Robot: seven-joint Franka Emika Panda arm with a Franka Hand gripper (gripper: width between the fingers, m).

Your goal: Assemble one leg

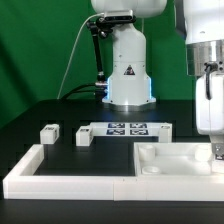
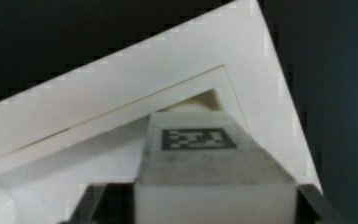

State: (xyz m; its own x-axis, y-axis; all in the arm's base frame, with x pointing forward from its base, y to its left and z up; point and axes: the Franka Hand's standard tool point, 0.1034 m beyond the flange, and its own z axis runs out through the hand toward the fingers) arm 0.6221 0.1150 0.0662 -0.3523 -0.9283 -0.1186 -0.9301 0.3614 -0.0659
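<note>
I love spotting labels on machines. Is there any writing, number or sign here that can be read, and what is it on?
No words or numbers can be read.
Black triangle sign on the robot base: symbol too small to read.
Black-and-white tags on the marker board: patterns, no text.
Tag on the leg in the hand: pattern only, blurred.

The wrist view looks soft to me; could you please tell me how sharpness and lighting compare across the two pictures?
Wrist view: blurred throughout, the leg and its tag fuzzy, the white tabletop nearly washed out against black. Exterior view: sharper, evenly lit, the gripper cut by the frame edge, a bluish glow at the arm's base.
</note>
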